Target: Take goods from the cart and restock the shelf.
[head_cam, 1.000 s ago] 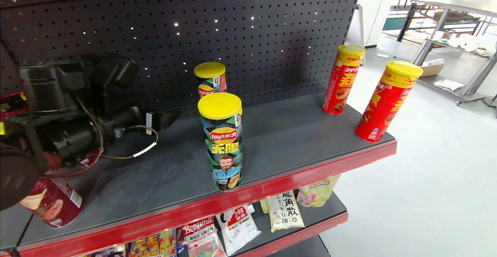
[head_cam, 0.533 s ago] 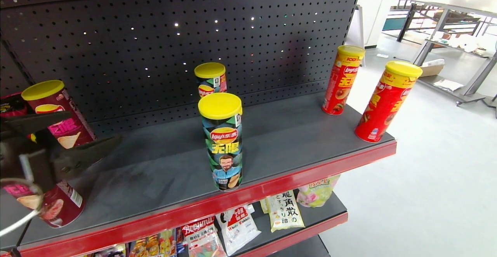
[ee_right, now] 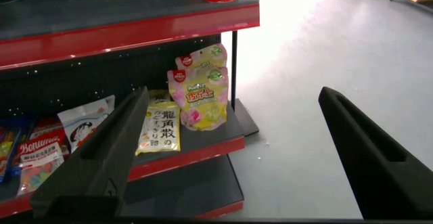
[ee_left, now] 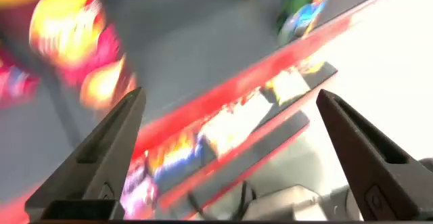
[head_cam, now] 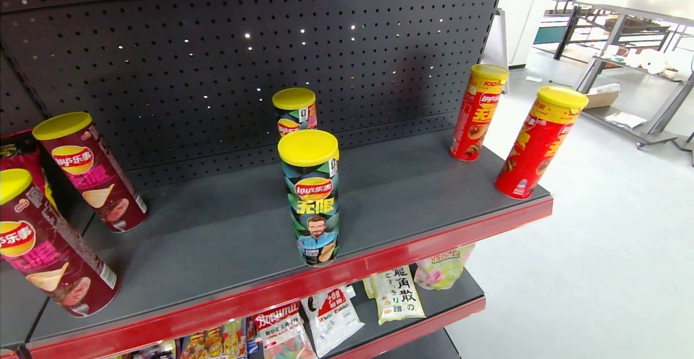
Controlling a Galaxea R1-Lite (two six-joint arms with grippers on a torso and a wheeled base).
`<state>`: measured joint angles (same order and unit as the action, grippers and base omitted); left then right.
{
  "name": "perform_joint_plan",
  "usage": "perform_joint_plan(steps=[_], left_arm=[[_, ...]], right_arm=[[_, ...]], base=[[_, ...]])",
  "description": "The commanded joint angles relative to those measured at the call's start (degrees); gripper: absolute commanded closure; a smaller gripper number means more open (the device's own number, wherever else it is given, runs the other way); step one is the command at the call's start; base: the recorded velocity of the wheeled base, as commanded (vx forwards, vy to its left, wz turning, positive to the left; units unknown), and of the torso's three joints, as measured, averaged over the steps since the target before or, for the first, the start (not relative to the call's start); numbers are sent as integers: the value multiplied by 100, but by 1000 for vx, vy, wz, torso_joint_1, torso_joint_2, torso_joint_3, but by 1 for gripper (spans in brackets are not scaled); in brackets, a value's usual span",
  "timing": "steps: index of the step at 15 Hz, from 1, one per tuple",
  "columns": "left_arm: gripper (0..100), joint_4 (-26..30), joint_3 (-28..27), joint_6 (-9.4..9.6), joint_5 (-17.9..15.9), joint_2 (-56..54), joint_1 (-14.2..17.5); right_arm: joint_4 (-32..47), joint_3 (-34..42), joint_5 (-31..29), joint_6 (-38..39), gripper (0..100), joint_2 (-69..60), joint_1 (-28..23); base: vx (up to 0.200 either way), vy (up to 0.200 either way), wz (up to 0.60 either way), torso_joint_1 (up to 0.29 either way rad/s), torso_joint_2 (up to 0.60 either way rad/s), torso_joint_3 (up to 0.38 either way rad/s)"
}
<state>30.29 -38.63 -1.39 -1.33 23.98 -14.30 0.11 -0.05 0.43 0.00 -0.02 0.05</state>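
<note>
Shelf board: the grey shelf board [head_cam: 227, 229] with a red front edge is seen in the head view, backed by a black pegboard [head_cam: 217, 50]. Clock directions are taken from the board's middle, with 12 o'clock at the pegboard.
Dark cans: the front dark can [head_cam: 312, 202] is stood upright at 6 o'clock, close to the red edge. The rear dark can [head_cam: 295, 110] is placed at 12 o'clock against the pegboard, well apart from the front one.
Maroon cans: the front maroon can [head_cam: 49, 250] is found at 8 o'clock and the rear maroon can [head_cam: 89, 172] at 10 o'clock, apart from each other.
Red cans: the rear red can [head_cam: 480, 112] is set at 2 o'clock and the front red can [head_cam: 537, 142] at 3 o'clock, at the board's end corner.
Left gripper: the left gripper [ee_left: 230, 94] is held before the red edge, its fingers spread wide with nothing between them.
Right gripper: the right gripper [ee_right: 235, 92] is spread wide with nothing gripped, held before the lower tier.
Lower tier: snack bags [ee_right: 201, 95] are stood on the lower shelf [ee_right: 189, 158].
</note>
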Motion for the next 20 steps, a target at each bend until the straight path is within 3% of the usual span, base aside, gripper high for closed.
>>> perform_joint_plan(steps=[1,4,6,7,8,9,11,13,15,20], left_arm=[[0,20,251,-54,212,-508,340],[0,20,972,-10,309,-1097,1061],[0,-103,1508,-2,335,-1563,1342],[0,-718,2299,7,309,-2240,1421],[0,-1113,2694,51,291,-2398,1430],[0,-2379,3406,42,212,-2398,1430],[0,-2607,3529,-248,-113,-2398,1430],[0,-3346,3863,297,-69,-2398,1430],[0,-2968,3854,183,186,-2398,1430],[0,-3012,3854,148,194,-2398,1430]], right_arm=[[7,-4,1,0,0,2,4],[-2,-4,1,0,0,2,4],[-2,5,1,0,0,2,4],[-2,5,1,0,0,2,4],[-2,5,1,0,0,2,4],[-2,5,1,0,0,2,4],[-2,-4,1,0,0,2,4],[7,-4,1,0,0,2,4],[-2,5,1,0,0,2,4],[-2,-4,28,-35,0,2,4]], base=[[0,0,0,0,0,0],[0,0,0,0,0,0],[0,0,0,0,0,0],[0,0,0,0,0,0],[0,0,0,0,0,0],[0,0,0,0,0,0],[0,0,0,0,0,0],[0,0,0,0,0,0],[0,0,0,0,0,0],[0,0,0,0,0,0]])
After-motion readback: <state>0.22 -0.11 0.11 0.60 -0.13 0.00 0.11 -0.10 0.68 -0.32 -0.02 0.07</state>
